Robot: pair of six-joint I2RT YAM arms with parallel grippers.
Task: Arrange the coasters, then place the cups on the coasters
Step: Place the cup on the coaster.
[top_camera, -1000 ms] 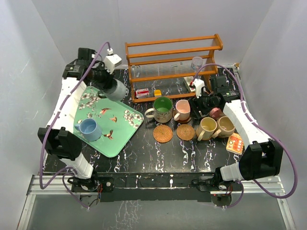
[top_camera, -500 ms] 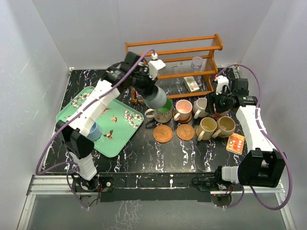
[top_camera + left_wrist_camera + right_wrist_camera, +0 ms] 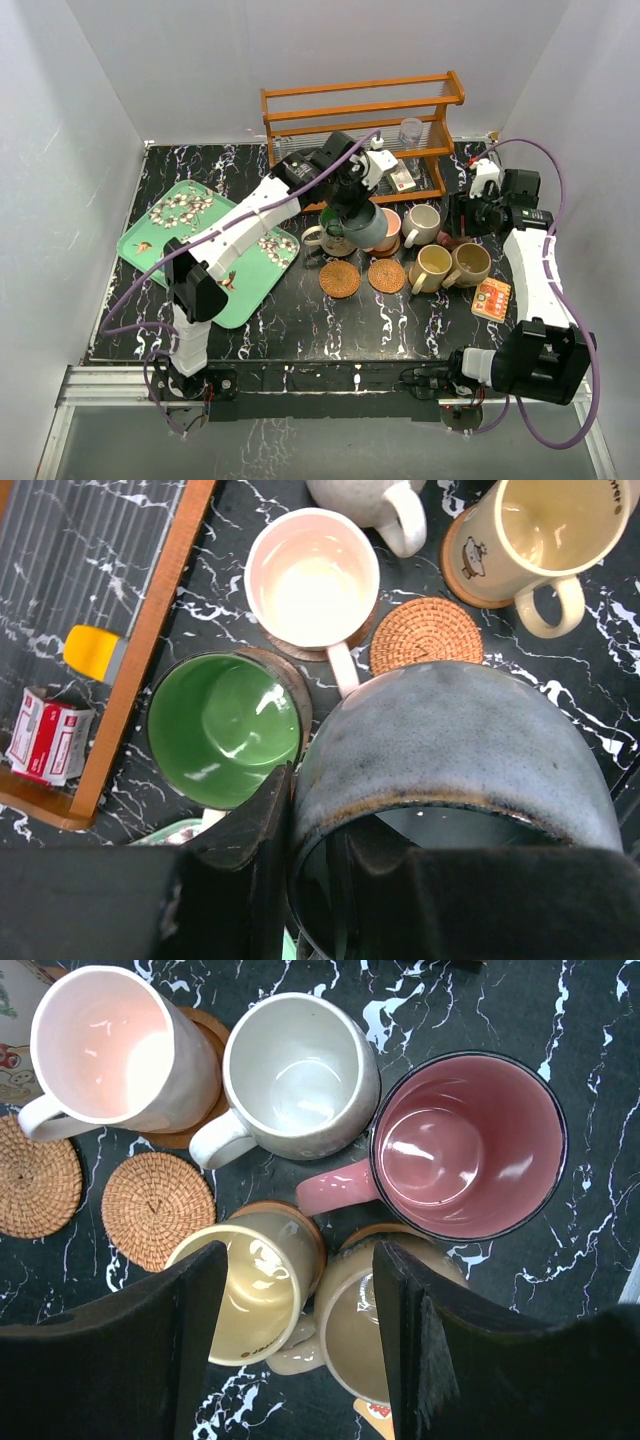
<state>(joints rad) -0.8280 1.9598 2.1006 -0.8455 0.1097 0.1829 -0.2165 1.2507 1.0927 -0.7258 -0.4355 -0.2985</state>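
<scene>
My left gripper [image 3: 300, 850] is shut on the rim of a dark grey-teal cup [image 3: 450, 740], one finger inside and one outside. It holds that cup [image 3: 366, 226] in the air over the green cup [image 3: 335, 238] and the pink cup [image 3: 392, 222]. Two woven coasters [image 3: 340, 278] [image 3: 386, 276] lie bare in front of them. My right gripper [image 3: 300, 1340] hangs open above the yellow cup [image 3: 250, 1285] and the tan cup [image 3: 375, 1335], both on brown coasters. The cream cup [image 3: 300, 1070] and the maroon cup [image 3: 465, 1145] stand beside them.
A wooden rack [image 3: 360, 130] with a glass tumbler [image 3: 410, 130] stands at the back. A green flowered tray [image 3: 190, 225] lies at the left, partly under the left arm. An orange card [image 3: 490, 298] lies near the right arm.
My left arm has swung right from the far end of the tray, carrying the grey-teal cup over to the green and pink cups. My right arm has drawn back to the right.
</scene>
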